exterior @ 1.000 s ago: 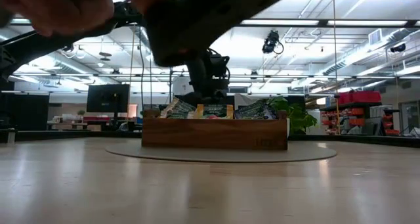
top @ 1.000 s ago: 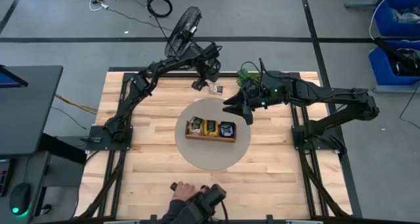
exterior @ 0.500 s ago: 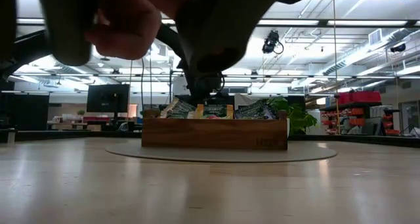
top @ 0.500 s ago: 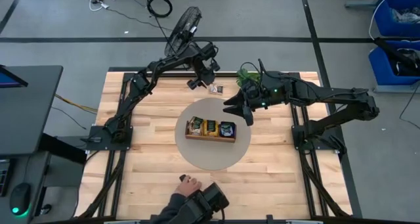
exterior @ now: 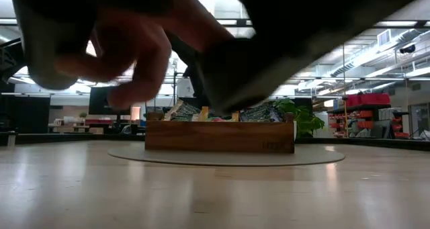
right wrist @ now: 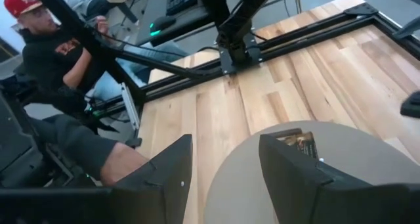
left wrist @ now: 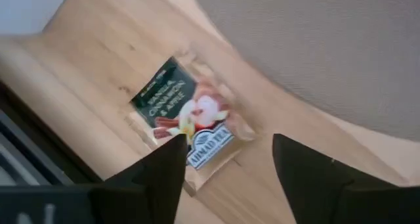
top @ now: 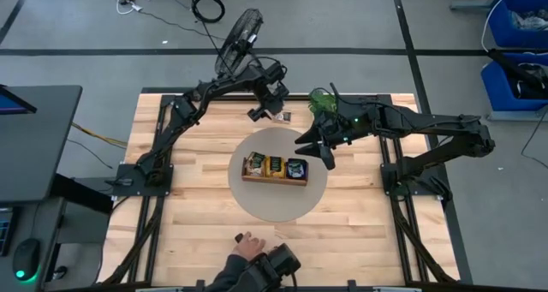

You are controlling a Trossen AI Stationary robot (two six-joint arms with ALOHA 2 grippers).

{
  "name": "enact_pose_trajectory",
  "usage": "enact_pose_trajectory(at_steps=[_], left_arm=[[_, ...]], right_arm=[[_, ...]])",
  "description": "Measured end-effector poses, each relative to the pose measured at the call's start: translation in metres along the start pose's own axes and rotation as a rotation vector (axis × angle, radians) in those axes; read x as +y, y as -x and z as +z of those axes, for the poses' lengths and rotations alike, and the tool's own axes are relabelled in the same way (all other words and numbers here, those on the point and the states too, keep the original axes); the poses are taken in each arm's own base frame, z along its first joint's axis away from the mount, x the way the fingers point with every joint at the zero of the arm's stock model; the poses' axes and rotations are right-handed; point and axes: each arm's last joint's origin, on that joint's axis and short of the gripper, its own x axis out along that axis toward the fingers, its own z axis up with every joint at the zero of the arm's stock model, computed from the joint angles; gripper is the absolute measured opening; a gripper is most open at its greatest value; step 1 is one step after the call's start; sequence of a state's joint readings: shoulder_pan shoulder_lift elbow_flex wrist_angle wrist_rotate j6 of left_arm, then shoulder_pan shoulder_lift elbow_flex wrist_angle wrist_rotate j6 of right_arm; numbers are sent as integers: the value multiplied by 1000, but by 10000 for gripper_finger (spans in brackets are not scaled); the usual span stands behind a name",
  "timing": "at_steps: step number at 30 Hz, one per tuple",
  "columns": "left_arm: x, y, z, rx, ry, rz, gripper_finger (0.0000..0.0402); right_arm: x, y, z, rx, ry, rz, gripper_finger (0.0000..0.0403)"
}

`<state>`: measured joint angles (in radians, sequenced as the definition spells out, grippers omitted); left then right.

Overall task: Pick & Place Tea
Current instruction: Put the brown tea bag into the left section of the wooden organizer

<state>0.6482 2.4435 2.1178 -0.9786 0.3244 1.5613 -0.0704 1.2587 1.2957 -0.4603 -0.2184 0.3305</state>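
A long wooden tray (top: 274,169) is set at the middle of a round grey mat (top: 278,202) on the wooden table (top: 188,232). Its three compartments are filled with tea packets (top: 276,165), seen standing on edge in the low view (exterior: 222,113). One more tea packet (top: 282,116), printed with a dark green and white label, is seen lying flat on the bare wood near the far edge of the table, just beyond the mat's rim (left wrist: 187,119).

The left gripper (top: 265,112) is held over that far edge, just beside the loose packet; in the left wrist view its fingers (left wrist: 157,171) are spread apart above the packet, and nothing is gripped between them. The right gripper (top: 318,148) is held over the far right part of the mat, near the tray; its fingers (right wrist: 164,171) are parted too, with nothing between them.

At the near edge of the table a person's hand (top: 248,243) is seen on a dark object, and it is blurred across the top of the low view (exterior: 127,48). Another person (right wrist: 62,46) is seated off the near left corner of the table.
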Motion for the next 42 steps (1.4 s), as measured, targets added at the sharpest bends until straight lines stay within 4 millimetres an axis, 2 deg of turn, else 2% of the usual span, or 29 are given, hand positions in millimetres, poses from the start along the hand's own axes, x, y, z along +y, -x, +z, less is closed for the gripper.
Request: enact_pose_trajectory(at_steps=[8, 13, 21, 27, 30, 35, 38, 42], left_arm=[[2, -11, 0, 9, 105, 46, 315], [1, -12, -16, -7, 198, 43, 327], [-3, -18, -23, -78, 218, 1, 281], [-5, -21, -34, -143, 274, -16, 271], [-4, -21, -39, -112, 296, -8, 270], [-6, -22, -37, -56, 261, -19, 253], [-6, -23, -30, -10, 226, -31, 213], [-5, -25, -19, 58, 214, -21, 120]], right_arm=[[0, 0, 0, 2, 26, 8, 182], [-1, 0, 1, -1, 28, 4, 182], [-7, 2, 3, -15, 18, -14, 182], [-10, 2, 4, -21, 12, -23, 182], [-10, 2, 4, -22, 12, -24, 182], [-10, 2, 4, -23, 12, -24, 182], [-10, 2, 4, -23, 16, -24, 182], [-9, 2, 6, -38, 15, -19, 182]])
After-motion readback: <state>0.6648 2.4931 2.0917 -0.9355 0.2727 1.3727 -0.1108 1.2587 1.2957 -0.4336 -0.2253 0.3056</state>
